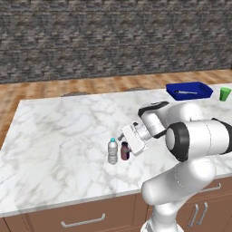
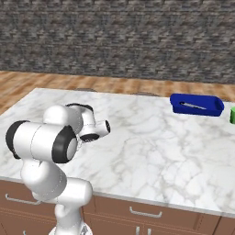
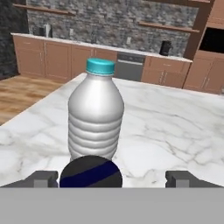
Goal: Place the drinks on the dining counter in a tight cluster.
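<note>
Marble surface carries our water bottle just beside the tiny purple bottle; our end effector stands wide around it, holding nothing.

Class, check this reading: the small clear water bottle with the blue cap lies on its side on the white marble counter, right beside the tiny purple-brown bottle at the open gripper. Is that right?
Not quite. The small clear water bottle with the blue cap stands upright, not on its side, as the left base view shows. The rest holds: it is on the white marble counter, right beside the tiny purple-brown bottle at the open gripper.
</note>
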Controlling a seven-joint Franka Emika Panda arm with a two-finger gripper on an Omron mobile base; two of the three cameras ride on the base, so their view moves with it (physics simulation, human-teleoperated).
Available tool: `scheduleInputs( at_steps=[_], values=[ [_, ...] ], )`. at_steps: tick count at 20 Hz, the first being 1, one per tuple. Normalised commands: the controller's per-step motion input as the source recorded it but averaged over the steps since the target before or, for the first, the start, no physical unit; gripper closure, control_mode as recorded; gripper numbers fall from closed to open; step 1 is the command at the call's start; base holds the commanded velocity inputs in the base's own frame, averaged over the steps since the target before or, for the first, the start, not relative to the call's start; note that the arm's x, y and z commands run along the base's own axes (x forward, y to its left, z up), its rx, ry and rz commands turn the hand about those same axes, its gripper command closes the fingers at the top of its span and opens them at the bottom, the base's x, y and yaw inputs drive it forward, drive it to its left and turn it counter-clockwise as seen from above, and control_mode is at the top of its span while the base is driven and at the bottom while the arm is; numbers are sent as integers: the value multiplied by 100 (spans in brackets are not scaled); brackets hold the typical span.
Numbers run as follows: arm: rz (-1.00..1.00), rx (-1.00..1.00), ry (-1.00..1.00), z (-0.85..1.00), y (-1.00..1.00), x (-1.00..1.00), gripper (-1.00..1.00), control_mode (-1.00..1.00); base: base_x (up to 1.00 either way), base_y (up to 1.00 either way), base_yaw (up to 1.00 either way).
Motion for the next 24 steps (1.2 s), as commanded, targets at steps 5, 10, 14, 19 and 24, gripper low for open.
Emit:
scheduleInputs(
  at_steps=[5,10,14,19,24],
  values=[
    [3,2,0,0,-16,-2,-100,-100,0,0,0],
    [5,4,0,0,-28,-7,-100,-100,0,0,0],
    [1,3,0,1,-21,-9,-100,-100,0,0,0],
    [0,1,0,17,-19,-24,-100,-100,0,0,0],
    [-4,0,0,31,-10,-44,-100,-100,0,0,0]
  ],
)
